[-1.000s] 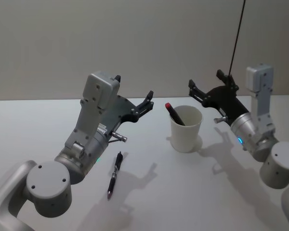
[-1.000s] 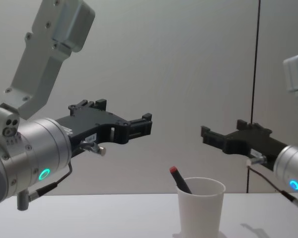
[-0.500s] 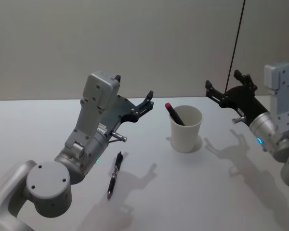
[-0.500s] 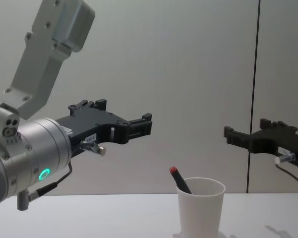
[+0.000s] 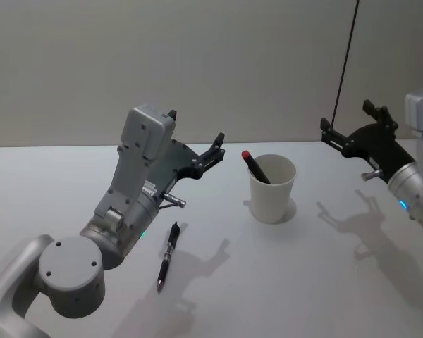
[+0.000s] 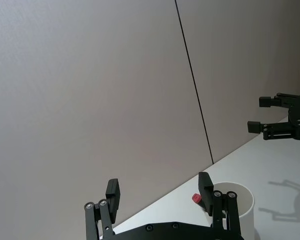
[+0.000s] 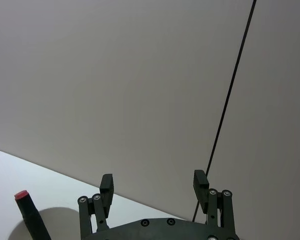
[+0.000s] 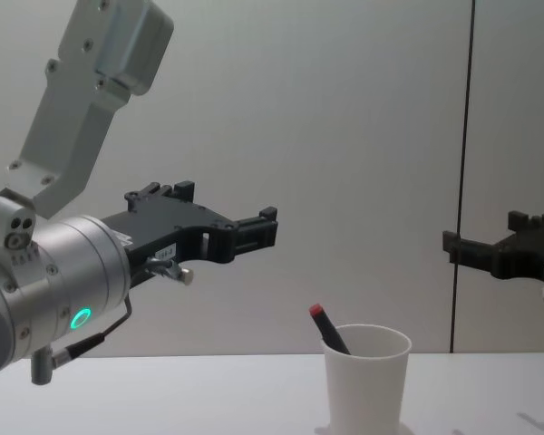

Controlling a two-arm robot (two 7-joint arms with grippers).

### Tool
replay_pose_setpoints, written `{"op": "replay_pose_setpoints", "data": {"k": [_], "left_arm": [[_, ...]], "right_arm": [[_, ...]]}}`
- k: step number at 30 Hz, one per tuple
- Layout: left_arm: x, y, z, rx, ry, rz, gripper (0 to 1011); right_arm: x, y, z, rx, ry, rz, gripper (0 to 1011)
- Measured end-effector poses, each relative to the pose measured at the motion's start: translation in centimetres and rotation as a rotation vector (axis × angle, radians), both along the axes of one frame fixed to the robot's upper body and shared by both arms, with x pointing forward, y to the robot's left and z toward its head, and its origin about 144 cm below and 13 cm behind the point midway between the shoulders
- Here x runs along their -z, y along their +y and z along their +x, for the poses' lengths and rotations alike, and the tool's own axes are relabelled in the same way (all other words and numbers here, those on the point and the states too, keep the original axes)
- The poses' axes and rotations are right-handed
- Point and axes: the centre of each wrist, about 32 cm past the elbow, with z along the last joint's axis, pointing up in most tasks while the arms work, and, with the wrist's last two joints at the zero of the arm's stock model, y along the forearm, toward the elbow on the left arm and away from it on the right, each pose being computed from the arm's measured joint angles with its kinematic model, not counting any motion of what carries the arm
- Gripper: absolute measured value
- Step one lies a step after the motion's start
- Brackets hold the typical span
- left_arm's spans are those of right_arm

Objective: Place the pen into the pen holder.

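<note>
A white paper cup, the pen holder (image 5: 272, 190), stands upright on the table, also seen in the chest view (image 8: 367, 376). A dark pen with a red cap (image 5: 254, 167) leans inside it, cap up (image 8: 325, 327). A second pen (image 5: 168, 255), black with a reddish tip, lies flat on the table to the cup's front left. My left gripper (image 5: 194, 127) hangs open and empty in the air left of the cup (image 6: 159, 190). My right gripper (image 5: 346, 116) is open and empty, raised to the right of the cup (image 7: 153, 184).
The white table (image 5: 282, 282) spreads around the cup and the lying pen. A plain grey wall with a thin dark vertical line (image 5: 345, 63) stands behind. My left arm's elbow (image 5: 70, 274) sits low at the front left.
My right gripper has drawn back to the right, away from the cup, still open. The left arm, the cup and both pens have stayed put.
</note>
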Motion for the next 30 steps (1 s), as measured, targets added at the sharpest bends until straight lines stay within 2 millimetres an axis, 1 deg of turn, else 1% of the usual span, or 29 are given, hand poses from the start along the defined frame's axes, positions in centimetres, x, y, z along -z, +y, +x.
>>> {"op": "replay_pose_setpoints", "data": {"k": [17,30], "left_arm": [[0.0,0.0,0.0,0.000,0.000,0.000,1004],[0.0,0.0,0.0,0.000,0.000,0.000,1004]], "right_arm": [[-0.4,-2.1,0.0,0.003,0.013,-0.072,1001],[-0.1,-3.2,-0.6,0.000,0.058,-0.109,1001]]}}
